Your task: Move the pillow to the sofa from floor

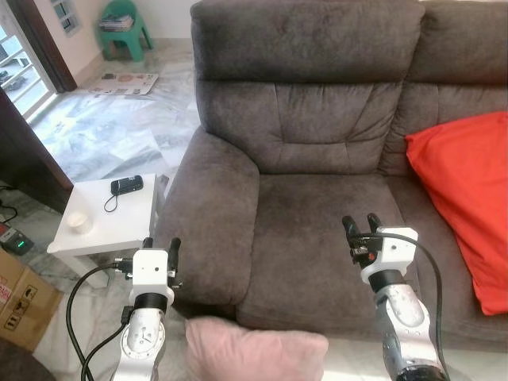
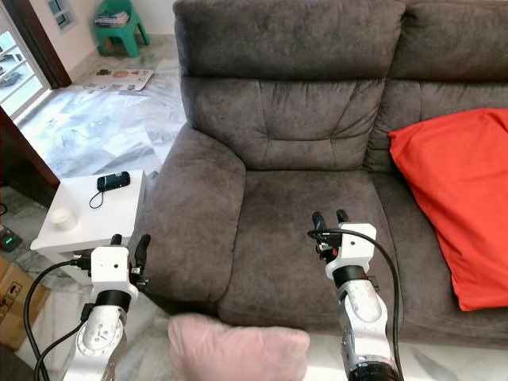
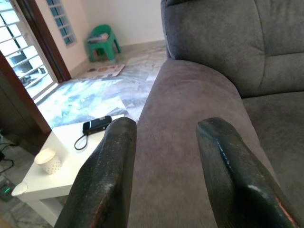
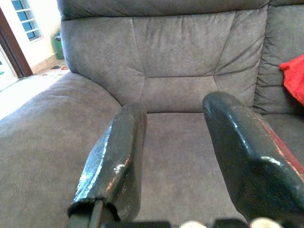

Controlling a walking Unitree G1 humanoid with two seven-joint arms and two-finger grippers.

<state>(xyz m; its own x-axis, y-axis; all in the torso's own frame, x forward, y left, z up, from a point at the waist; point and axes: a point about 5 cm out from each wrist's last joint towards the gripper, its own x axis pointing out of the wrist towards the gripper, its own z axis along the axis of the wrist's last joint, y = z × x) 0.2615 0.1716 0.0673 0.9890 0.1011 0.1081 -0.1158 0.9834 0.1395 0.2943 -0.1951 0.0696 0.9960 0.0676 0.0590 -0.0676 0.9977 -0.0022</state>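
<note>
— While the pink pillow [image 1: 255, 350] lies on the floor against the sofa [image 1: 317, 151] front, where are the grippers?
— Left gripper [image 1: 161, 245] by the armrest, right gripper [image 1: 360, 223] over the seat, both spread, empty.

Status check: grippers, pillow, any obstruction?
Left gripper and right gripper open, empty. Pink pillow on floor before the sofa. Seat free; red cushion to right.

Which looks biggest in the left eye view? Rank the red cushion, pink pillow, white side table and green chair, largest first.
1. Red cushion
2. Pink pillow and white side table: look alike, and the pillow is cut off by the frame's edge, so unranked
3. Green chair, though it stands farthest from the camera
</note>
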